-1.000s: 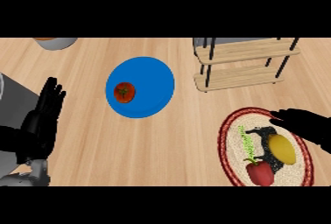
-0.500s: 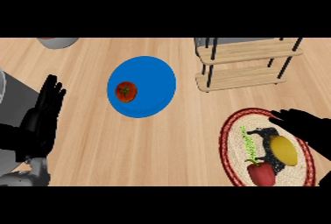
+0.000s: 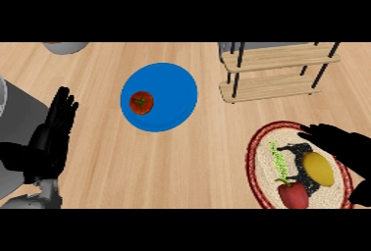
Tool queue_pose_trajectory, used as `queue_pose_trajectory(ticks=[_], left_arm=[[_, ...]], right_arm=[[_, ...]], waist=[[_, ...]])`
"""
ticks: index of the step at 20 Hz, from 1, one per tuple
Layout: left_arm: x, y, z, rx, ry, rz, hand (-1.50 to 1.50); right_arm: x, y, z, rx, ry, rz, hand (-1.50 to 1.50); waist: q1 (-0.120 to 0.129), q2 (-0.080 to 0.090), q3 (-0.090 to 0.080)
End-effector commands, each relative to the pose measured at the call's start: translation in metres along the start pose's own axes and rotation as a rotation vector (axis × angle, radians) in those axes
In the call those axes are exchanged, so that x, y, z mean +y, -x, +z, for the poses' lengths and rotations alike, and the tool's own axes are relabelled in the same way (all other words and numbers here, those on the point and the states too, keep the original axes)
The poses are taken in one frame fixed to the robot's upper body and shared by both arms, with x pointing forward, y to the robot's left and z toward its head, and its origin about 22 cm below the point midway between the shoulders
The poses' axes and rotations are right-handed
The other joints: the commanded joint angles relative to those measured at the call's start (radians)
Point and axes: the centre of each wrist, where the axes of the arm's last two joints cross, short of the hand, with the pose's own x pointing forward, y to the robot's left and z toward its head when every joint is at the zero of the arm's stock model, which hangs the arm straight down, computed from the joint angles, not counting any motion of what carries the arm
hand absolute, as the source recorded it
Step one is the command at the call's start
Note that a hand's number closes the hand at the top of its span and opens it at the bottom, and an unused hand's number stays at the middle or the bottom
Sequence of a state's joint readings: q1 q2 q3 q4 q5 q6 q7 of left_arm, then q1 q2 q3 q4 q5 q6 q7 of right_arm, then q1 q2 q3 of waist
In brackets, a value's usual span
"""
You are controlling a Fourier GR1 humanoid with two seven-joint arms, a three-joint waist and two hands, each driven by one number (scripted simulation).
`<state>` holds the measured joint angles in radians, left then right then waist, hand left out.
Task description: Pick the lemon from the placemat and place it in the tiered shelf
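The yellow lemon (image 3: 319,169) lies on the round red-rimmed placemat (image 3: 262,147) at the lower right, next to a red pepper (image 3: 293,194). My right hand (image 3: 346,146) hovers over the mat's right side, just up and right of the lemon, fingers relaxed and pointing left, not touching the fruit. The wooden tiered shelf (image 3: 279,68) with black posts stands at the upper right. My left hand (image 3: 52,132) rests open at the left edge, fingers up.
A blue plate (image 3: 170,90) holding a red tomato (image 3: 141,102) sits in the middle of the wooden counter. A grey pot rim (image 3: 65,47) shows at the top left. Bare counter lies between the plate and the placemat.
My right hand has crept slightly left and down over the placemat toward the lemon. The left hand has shifted slightly right; all objects stay where they were.
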<state>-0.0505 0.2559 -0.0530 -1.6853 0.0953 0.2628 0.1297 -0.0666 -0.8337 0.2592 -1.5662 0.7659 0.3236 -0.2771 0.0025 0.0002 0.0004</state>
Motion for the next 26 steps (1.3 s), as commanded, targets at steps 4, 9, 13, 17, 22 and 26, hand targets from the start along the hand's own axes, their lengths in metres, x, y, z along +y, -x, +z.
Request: queue_pose_trajectory(ticks=[4,9,13,17,22,26], left_arm=[[0.013,-0.027,-0.006,-0.013,0.0,-0.003,0.0],[0.013,-0.006,-0.004,0.003,-0.009,-0.027,0.0],[-0.004,0.017,-0.017,0.006,-0.006,-0.017,0.0],[-0.012,-0.012,-0.013,0.011,0.015,0.016,0.0],[0.008,-0.006,-0.002,-0.001,0.018,-0.001,0.0],[0.018,0.001,-0.012,-0.011,-0.002,-0.006,0.0]], right_arm=[[0.01,0.017,-0.004,-0.001,-0.009,-0.023,-1.5],[0.039,0.013,-0.022,-0.037,0.002,-0.023,-1.5],[0.039,0.019,-0.027,-0.05,0.031,-0.034,-1.5],[0.062,-0.008,-0.05,-0.049,-0.004,-0.029,-1.5],[0.056,0.018,-0.046,-0.025,-0.074,-0.009,1.5],[0.064,0.034,-0.036,-0.084,-0.034,0.079,1.5]], waist=[[-0.001,-0.001,0.0],[0.0,0.0,0.0],[-0.003,0.0,0.0],[-0.001,0.0,0.0],[0.002,0.0,0.0],[0.0,0.001,0.0]])
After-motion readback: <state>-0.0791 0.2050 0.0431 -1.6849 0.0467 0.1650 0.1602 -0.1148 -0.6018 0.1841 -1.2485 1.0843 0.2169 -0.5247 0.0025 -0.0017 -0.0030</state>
